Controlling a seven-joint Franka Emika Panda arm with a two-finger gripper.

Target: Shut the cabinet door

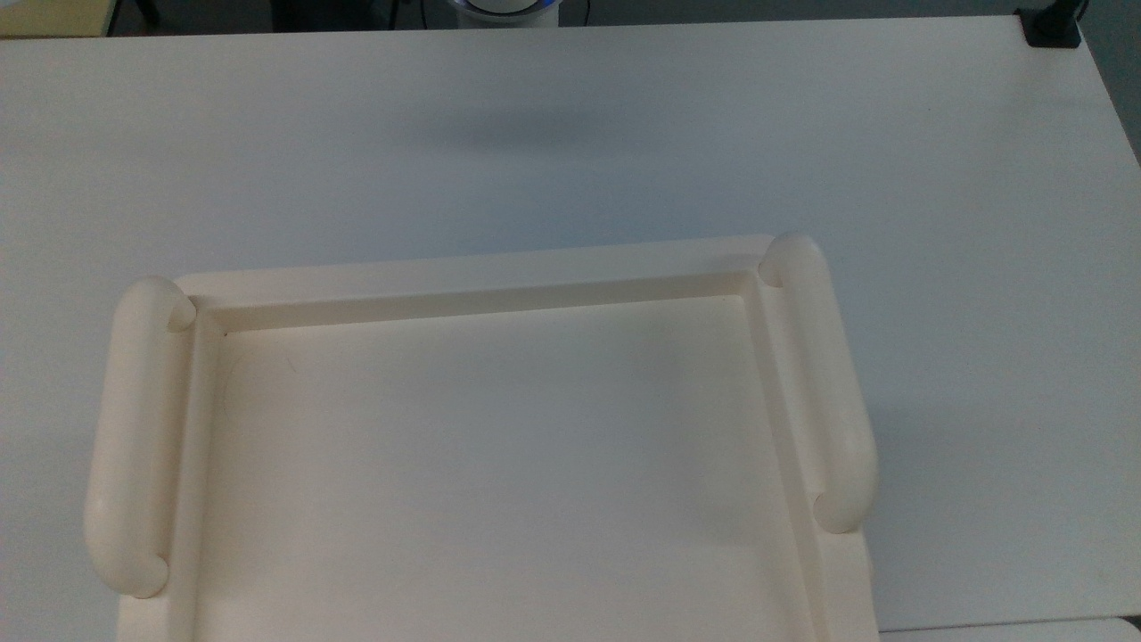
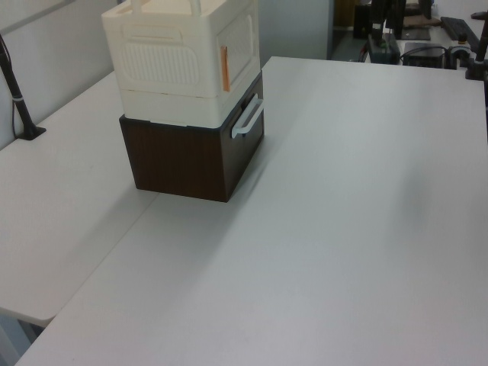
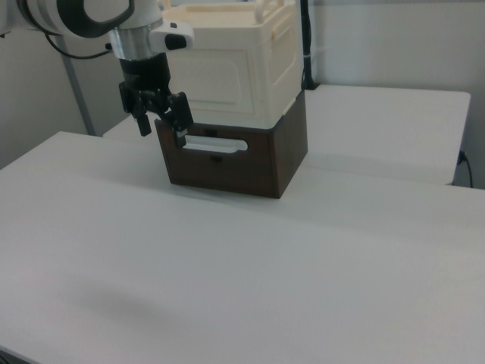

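The cream cabinet stands on a dark brown drawer box. Its recessed top with rounded side rails fills the lower part of the top view. The cabinet door is the cream panel with a brownish fixing strip at one edge, and it lies flush with the cabinet front. In the right view my gripper hangs in the air towards the right view's left of the door, fingers pointing down. It is open with nothing between the fingers and touches neither cabinet nor drawer box.
The drawer box has a white bar handle just below the door. A black clamp post stands at the left view's left table edge, and another clamp sits at the top view's far right corner. Wide bare white tabletop lies in front of the cabinet.
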